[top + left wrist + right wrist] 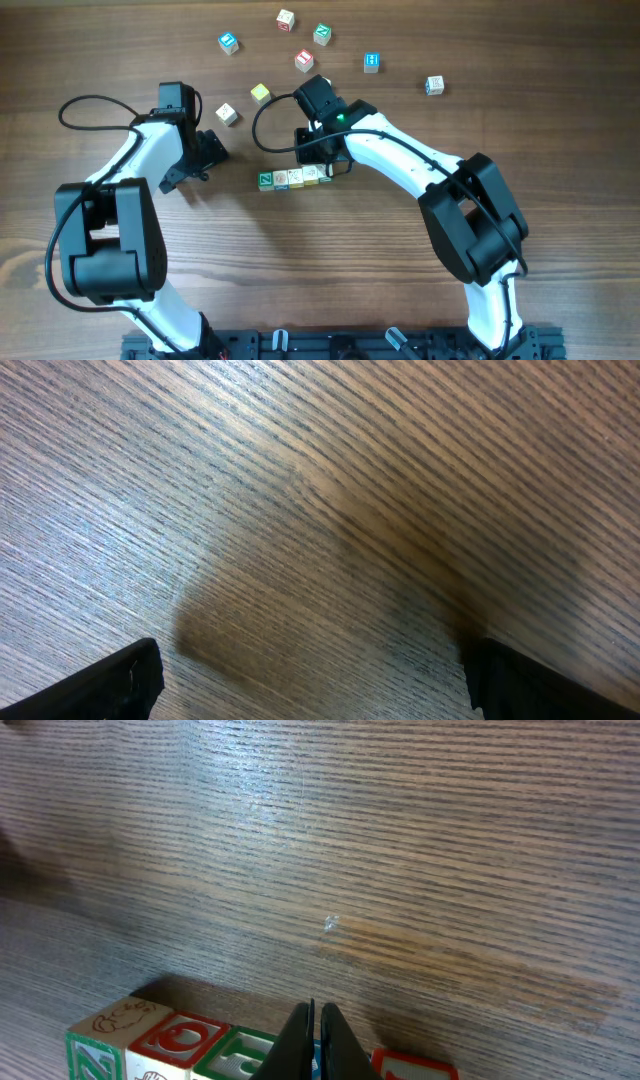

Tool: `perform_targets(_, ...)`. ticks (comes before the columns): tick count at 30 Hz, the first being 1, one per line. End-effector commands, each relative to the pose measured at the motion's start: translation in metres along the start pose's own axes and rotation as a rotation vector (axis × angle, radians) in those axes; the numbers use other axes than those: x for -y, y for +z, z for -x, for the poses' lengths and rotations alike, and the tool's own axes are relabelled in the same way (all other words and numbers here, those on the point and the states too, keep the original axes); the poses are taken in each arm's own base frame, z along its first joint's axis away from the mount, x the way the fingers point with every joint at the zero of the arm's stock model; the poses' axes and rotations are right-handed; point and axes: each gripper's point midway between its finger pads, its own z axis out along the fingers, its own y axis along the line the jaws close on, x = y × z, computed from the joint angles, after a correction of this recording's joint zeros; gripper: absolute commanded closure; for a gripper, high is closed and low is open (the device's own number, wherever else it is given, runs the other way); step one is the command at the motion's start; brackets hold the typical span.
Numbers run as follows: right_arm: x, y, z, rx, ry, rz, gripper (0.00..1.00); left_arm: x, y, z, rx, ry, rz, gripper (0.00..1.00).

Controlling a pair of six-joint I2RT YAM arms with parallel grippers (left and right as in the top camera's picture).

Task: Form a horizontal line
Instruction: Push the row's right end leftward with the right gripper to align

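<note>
The horizontal line [294, 178] is a short row of letter cubes set edge to edge at the table's middle, its left end cube green-faced. In the right wrist view the row [180, 1038] runs along the bottom edge, with red-framed and green-framed faces. My right gripper [326, 162] hangs over the row's right end. Its fingers [314, 1038] are pressed together with nothing between them and partly hide a blue cube. My left gripper [208, 155] is left of the row, apart from it. It is open [310, 675] over bare wood.
Loose cubes lie scattered at the back: a blue one [229, 42], a cream one [286, 18], a green one [322, 34], a red one [304, 60], another blue one [371, 62], one at the right [433, 85], a yellow one [260, 93] and a cream one [226, 113].
</note>
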Motion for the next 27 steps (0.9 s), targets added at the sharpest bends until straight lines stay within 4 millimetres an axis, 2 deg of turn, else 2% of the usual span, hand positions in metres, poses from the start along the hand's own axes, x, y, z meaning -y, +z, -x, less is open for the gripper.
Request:
perform_targets(1,-0.005,0.005,-0.002,-0.006,-0.009,0.018,0.94,-0.002,0.004,-0.004,-0.013,0.003,0.014,0.0)
perform_targets(7,-0.002,0.005,-0.007,-0.027,-0.005,0.008,0.91,-0.002,0.004,-0.004,-0.013,0.003,0.014,0.0)
perform_targets(9,-0.009,0.004,-0.011,-0.05,-0.005,0.045,0.91,-0.002,0.004,-0.004,-0.013,0.003,0.014,0.0)
perform_targets(27,-0.007,0.004,-0.023,-0.094,-0.002,0.031,0.91,-0.002,0.004,-0.004,-0.013,0.003,0.014,0.0)
